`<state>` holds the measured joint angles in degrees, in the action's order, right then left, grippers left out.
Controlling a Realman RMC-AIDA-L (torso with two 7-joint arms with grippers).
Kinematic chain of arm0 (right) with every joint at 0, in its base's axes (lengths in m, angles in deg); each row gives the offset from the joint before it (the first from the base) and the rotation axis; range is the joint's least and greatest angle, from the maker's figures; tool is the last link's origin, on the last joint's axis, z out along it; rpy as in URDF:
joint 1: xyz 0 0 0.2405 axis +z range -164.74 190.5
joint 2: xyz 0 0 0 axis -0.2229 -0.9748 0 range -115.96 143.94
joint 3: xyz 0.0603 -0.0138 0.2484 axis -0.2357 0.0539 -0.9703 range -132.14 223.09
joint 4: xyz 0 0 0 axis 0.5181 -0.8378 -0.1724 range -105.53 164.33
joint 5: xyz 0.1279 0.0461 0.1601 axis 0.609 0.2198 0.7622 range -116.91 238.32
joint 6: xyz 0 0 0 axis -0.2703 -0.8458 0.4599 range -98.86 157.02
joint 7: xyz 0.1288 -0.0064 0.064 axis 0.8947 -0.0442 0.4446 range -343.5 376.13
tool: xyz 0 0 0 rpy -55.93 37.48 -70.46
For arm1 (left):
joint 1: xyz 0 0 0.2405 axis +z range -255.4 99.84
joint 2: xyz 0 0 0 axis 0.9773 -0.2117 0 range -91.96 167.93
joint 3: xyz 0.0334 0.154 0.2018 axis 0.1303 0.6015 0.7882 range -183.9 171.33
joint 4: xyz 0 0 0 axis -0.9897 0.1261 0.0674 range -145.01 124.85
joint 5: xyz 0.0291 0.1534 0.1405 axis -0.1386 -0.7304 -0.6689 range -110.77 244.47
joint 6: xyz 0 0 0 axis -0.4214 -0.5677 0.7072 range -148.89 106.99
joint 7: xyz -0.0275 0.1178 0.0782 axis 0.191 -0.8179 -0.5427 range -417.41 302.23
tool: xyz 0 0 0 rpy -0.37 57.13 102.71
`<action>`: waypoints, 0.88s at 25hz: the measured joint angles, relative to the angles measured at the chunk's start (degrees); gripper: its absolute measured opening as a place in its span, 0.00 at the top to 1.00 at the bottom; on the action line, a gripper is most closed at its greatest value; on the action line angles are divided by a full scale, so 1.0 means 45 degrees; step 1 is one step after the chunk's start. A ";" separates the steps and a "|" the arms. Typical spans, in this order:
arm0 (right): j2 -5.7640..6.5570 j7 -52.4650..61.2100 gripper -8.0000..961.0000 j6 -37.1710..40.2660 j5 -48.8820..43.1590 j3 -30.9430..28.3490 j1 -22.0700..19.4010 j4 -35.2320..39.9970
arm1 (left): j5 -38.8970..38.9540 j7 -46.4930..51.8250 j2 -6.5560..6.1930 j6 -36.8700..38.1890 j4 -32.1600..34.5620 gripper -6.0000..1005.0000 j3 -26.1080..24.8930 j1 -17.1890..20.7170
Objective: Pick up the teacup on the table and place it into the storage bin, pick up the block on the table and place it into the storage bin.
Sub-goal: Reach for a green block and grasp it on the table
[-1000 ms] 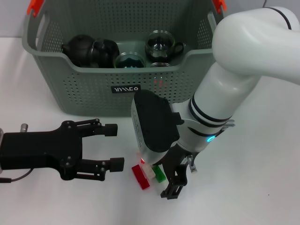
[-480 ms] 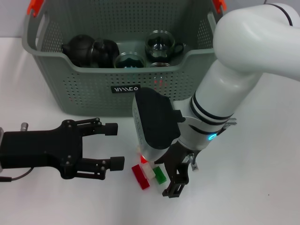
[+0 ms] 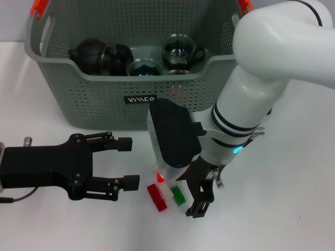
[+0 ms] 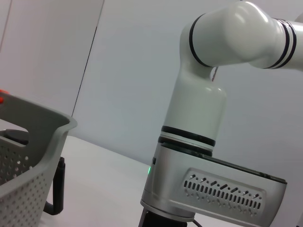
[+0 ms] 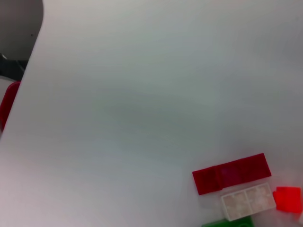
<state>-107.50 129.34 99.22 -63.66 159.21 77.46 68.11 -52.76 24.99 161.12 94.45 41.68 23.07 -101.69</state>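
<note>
Head view: block [image 3: 166, 192], a red, white and green cluster, lies on the white counter [image 3: 293, 198] at lower centre of frame, in front of the storage bin [image 3: 104, 99]. Right gripper [image 3: 194, 196] hangs low over it; one dark finger [image 3: 201, 201] stands just right of the green piece, the other hidden behind the wrist, so spread cannot be told. Left gripper [image 3: 123, 163] sits at lower left, fingers apart, its tips just left of the block and not touching. Bin, upper centre, holds dark teapot [image 3: 99, 56] and glass cups [image 3: 180, 51].
</note>
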 joint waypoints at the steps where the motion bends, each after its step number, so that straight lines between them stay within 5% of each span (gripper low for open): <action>1: -0.0005 -0.0024 0.10 0.0002 0.0000 0.0008 0.0010 0.0028 | 0.0000 -0.0002 0.0000 0.0000 -0.0001 0.11 0.0000 0.0000; 22: -0.0052 -0.0055 0.26 -0.0437 0.0034 0.0868 0.0230 0.0128 | -0.0004 -0.0012 0.0000 0.0020 -0.0072 0.11 0.0000 -0.0019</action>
<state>-107.73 129.10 97.25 -63.51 163.11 78.50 68.69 -52.77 24.94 161.12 94.54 41.36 23.07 -101.77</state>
